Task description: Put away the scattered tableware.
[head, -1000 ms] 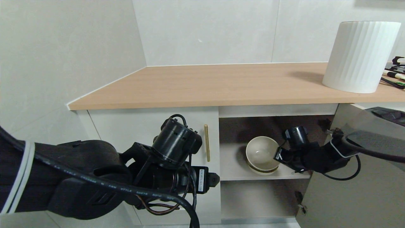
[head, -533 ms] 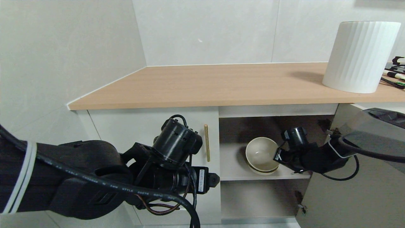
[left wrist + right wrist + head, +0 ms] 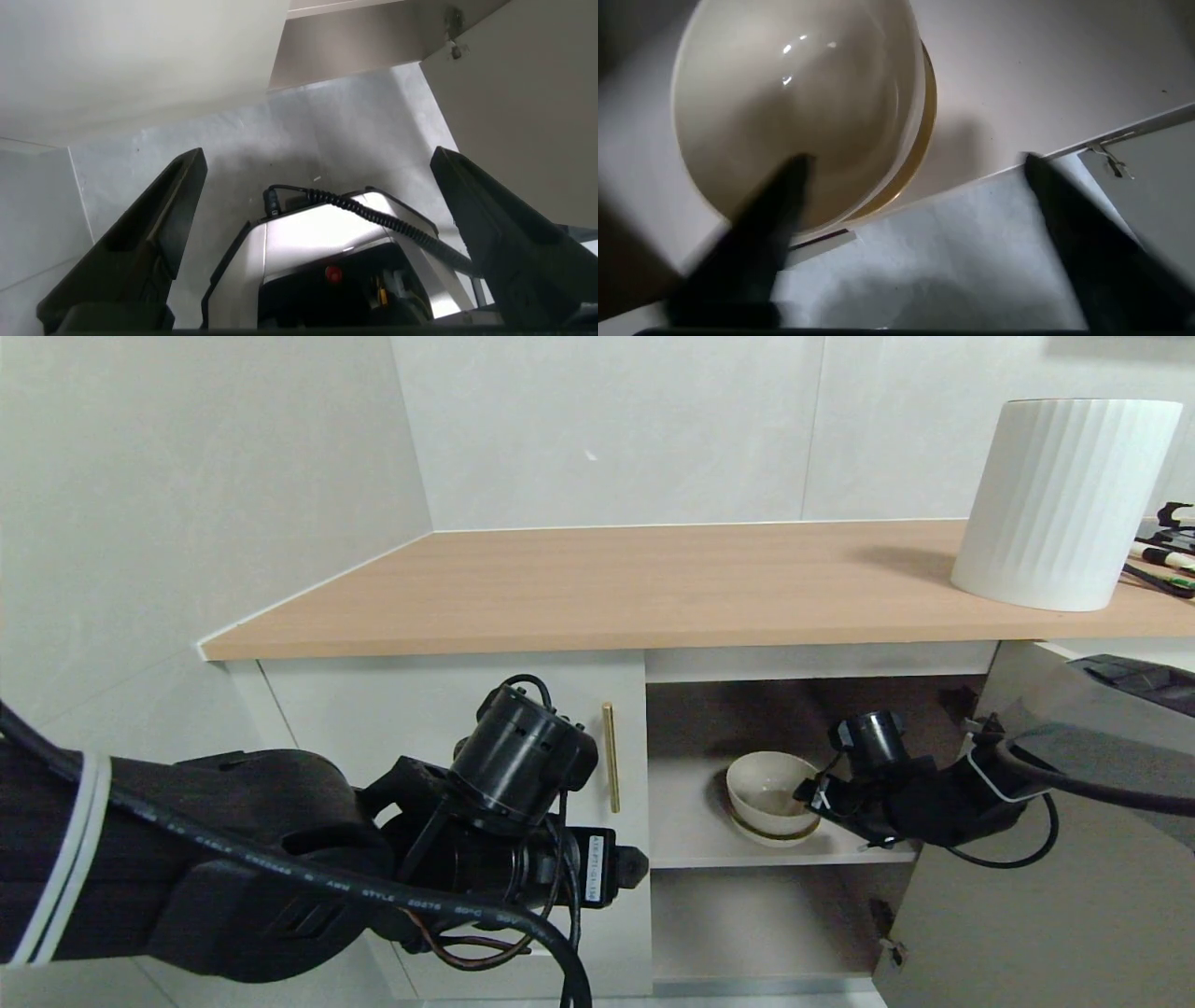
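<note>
**Bowl on the upper cupboard shelf**

A cream bowl (image 3: 766, 789) sits nested on another dish (image 3: 771, 837) near the front edge of the upper shelf (image 3: 686, 826), below the desk (image 3: 607, 588). The right gripper (image 3: 915, 166) is at the bowl's right rim, jaws apart. The left gripper (image 3: 318, 168) hangs before the closed door (image 3: 373, 709), jaws wide apart.

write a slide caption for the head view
Right gripper open at the rim of the cream bowl on the open cabinet's upper shelf.
</note>
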Motion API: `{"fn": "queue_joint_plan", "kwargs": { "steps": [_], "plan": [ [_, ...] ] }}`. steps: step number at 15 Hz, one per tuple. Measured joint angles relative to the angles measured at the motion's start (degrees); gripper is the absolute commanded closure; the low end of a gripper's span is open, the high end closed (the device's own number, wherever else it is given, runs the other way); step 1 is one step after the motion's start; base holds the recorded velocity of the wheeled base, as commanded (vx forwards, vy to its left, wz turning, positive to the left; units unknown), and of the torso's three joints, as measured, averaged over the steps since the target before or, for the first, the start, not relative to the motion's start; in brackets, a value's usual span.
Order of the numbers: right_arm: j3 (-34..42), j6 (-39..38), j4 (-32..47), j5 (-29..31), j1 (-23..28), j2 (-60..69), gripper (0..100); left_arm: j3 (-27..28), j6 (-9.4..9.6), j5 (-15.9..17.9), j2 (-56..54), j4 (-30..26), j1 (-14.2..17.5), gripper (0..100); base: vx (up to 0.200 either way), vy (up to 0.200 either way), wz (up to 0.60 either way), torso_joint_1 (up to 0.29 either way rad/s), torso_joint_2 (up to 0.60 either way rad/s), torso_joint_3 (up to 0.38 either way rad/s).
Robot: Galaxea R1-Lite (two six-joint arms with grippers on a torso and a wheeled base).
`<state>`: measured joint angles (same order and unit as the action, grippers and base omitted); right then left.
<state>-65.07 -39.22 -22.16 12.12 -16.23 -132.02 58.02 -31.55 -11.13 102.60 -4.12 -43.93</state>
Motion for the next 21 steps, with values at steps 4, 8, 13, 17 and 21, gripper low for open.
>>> {"fn": "queue_joint_plan", "kwargs": {
  "steps": [4, 8, 13, 17, 21],
  "plan": [
    [0.77, 0.13, 0.16, -0.05, -0.04, 0.83, 0, 0.04, -0.2, -0.22, -0.32, 0.0, 0.2, 0, 0.0, 0.0, 0.0, 0.0, 0.0, 0.0],
    [7.56, 3.61, 0.51, -2.93, -1.27, 8.92, 0, -0.24, 1.41, -0.48, -3.9, -0.89, 2.67, 0, 0.0, 0.0, 0.0, 0.0, 0.0, 0.0],
    [15.36, 9.12, 15.65, -6.4, -7.06, 27.15, 0, -4.96, 6.05, -1.1, -14.29, -3.57, 5.02, 0, 0.0, 0.0, 0.0, 0.0, 0.0, 0.0],
    [17.77, 10.02, 24.23, -7.3, -9.96, 38.39, 0, -10.75, 6.29, -3.32, -21.0, -5.16, 5.74, 0, 0.0, 0.0, 0.0, 0.0, 0.0, 0.0],
    [20.76, 9.78, 25.88, -9.3, -12.74, 42.86, 0, -12.92, 6.31, -3.12, -24.43, -4.72, 6.29, 0, 0.0, 0.0, 0.0, 0.0, 0.0, 0.0]
  ]
}}
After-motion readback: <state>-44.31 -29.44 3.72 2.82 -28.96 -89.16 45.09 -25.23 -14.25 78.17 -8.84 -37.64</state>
